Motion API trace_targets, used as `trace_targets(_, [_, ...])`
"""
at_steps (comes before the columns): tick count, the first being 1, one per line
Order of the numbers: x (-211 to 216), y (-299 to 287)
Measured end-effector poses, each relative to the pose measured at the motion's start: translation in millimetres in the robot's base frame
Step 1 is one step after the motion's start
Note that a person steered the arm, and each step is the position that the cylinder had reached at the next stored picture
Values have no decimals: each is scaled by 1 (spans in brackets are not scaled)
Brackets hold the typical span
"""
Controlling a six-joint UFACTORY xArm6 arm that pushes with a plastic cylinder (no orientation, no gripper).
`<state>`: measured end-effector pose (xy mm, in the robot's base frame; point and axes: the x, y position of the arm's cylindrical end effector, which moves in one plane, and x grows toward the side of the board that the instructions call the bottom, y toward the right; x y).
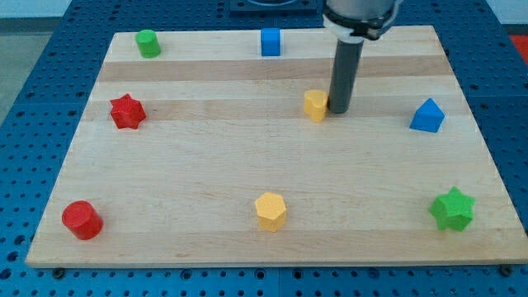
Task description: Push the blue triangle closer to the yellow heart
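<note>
The blue triangle (427, 115) lies on the wooden board (206, 173) at the view's right. The yellow heart (315, 105) lies near the middle, towards the view's top. My tip (339, 110) stands just right of the yellow heart, touching or almost touching it, and well to the left of the blue triangle. The rod rises from there to the arm at the view's top.
A blue cube (271, 41) and a green cylinder (148, 43) sit along the top edge. A red star (127, 111) is at the left, a red cylinder (82, 219) at bottom left, a yellow hexagon (271, 211) at bottom middle, a green star (452, 208) at bottom right.
</note>
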<state>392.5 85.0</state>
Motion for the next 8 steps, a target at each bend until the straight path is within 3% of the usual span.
trace_targets(2, [17,-35])
trace_targets(3, [60,-30])
trace_targets(7, [73,171])
trace_targets(8, [58,188])
